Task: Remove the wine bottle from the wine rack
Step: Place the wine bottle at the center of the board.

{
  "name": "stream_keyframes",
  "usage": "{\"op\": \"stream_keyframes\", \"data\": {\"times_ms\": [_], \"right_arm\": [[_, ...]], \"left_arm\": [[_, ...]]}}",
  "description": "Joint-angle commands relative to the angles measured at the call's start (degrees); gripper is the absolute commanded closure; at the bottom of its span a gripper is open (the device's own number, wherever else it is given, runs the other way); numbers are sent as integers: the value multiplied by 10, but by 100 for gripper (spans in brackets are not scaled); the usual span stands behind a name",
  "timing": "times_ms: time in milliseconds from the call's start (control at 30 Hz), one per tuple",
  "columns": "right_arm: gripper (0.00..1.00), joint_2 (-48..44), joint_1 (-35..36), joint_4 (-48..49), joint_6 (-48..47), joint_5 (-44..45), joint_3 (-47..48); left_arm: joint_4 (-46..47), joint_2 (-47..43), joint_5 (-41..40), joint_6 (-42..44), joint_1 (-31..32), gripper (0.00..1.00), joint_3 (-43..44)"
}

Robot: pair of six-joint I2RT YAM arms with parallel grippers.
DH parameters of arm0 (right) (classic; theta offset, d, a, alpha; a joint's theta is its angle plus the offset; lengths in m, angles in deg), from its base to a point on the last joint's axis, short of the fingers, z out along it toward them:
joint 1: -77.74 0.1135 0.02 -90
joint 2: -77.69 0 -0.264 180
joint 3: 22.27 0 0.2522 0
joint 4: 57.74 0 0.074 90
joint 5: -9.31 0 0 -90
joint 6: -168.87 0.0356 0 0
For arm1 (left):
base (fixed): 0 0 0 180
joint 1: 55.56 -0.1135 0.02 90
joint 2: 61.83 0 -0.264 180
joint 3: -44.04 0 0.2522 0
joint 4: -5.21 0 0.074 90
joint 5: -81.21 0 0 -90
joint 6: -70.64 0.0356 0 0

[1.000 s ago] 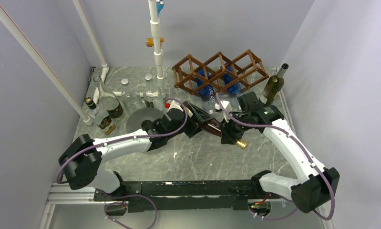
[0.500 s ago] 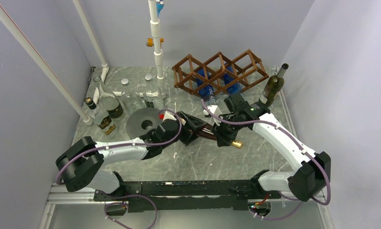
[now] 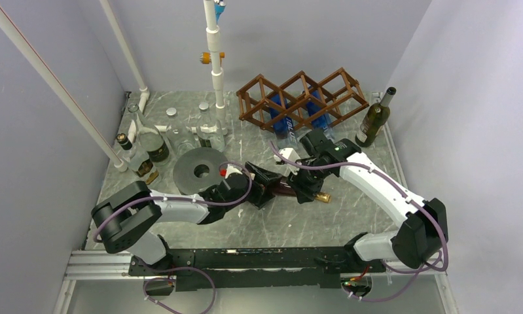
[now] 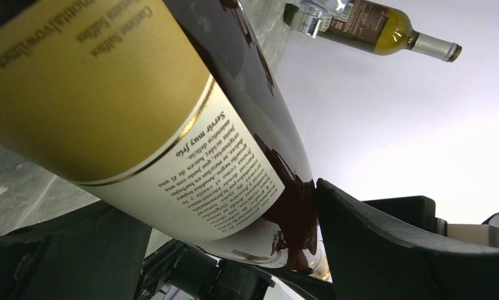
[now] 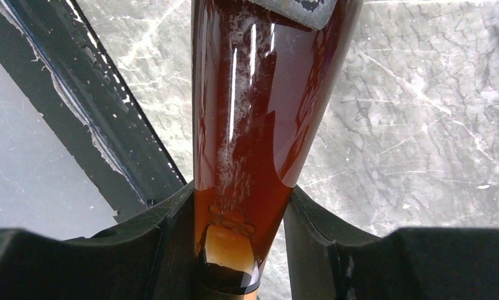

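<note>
Glass is hard, heavy and smooth, so the wine bottle (image 3: 286, 188) can slip, and it can break if it drops. I think the thin neck is the best place for a claw to grab. The fat part is too wide to pinch well, so it is better to hold it up from below.

The bottle is out of the wine rack (image 3: 302, 98). It lies on its side, low over the table (image 3: 258, 226), in front of the rack.

The right claw (image 5: 240, 212) is clamped on the neck, one finger on each side. The left claw (image 3: 262, 184) has its jaws wide apart around the fat part with the label. It seems not to squeeze, but that close view is too crowded to be sure.
</note>
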Motion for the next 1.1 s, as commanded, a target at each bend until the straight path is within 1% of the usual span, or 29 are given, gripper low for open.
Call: {"op": "stream_keyframes", "data": {"times_ms": [0, 100, 200, 433, 633, 767, 900, 1000, 1067], "right_arm": [[100, -14, 15, 80, -17, -62, 25], [100, -14, 16, 86, -13, -57, 18], [100, -12, 16, 93, -8, -49, 12], [100, -9, 16, 108, 1, -26, 5], [100, -12, 16, 109, -2, -17, 7], [100, -16, 16, 109, -8, -17, 6], [100, -23, 16, 106, -18, -18, 7], [100, -27, 16, 103, -29, -18, 8], [100, -28, 16, 100, -38, -19, 9]], "left_arm": [[101, 10, 9, -17, 20, 5, -1], [106, 14, 4, -32, 21, 4, -6], [100, 14, 9, -34, 21, 1, -2], [104, 15, 46, -41, 26, 1, 4], [76, -19, 59, -21, 33, 1, -3], [16, -57, 64, 12, 36, 1, -3], [-23, -99, 69, 43, 38, 0, -21], [-76, -141, 67, 91, 38, 0, -27], [-112, -167, 61, 145, 38, 0, -29]]}}
